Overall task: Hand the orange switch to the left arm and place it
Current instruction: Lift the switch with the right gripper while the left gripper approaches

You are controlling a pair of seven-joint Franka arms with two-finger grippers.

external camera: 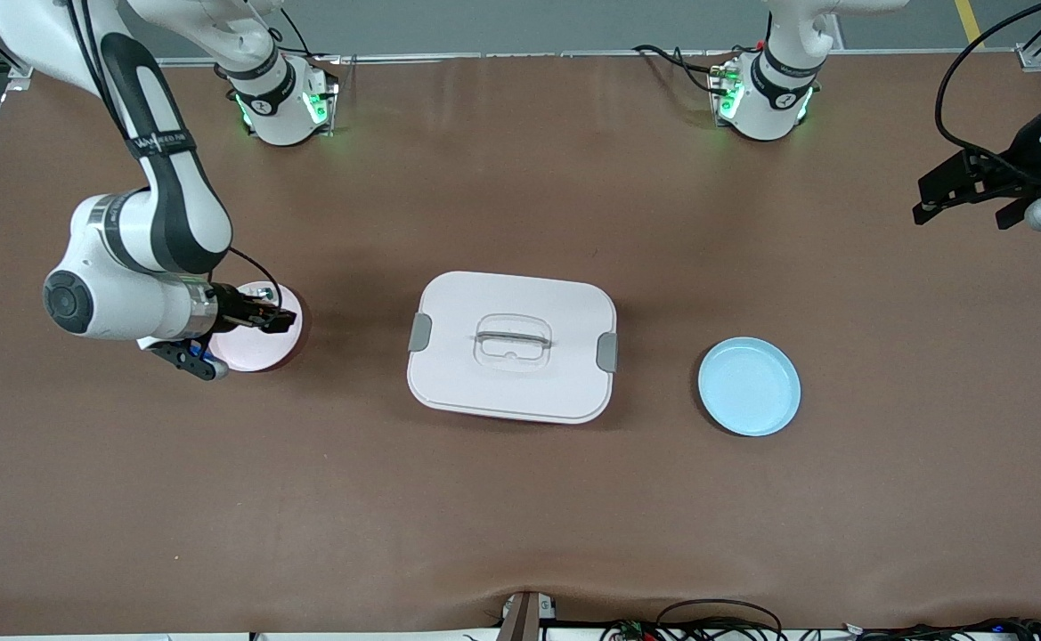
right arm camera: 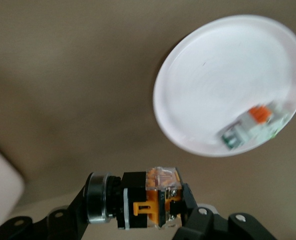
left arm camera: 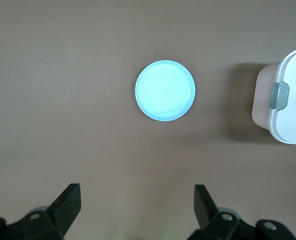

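While right gripper (right arm camera: 143,210) hangs over pink plate (external camera: 257,352), fingers clamped on orange switch (right arm camera: 150,197), lifted clear; second small part, maybe another switch, lies on plate. Left gripper (external camera: 965,198) waits with fingers apart over table's left-arm end; box (external camera: 511,345) sits between plates, so handover must pass around it toward blue plate (external camera: 749,385).
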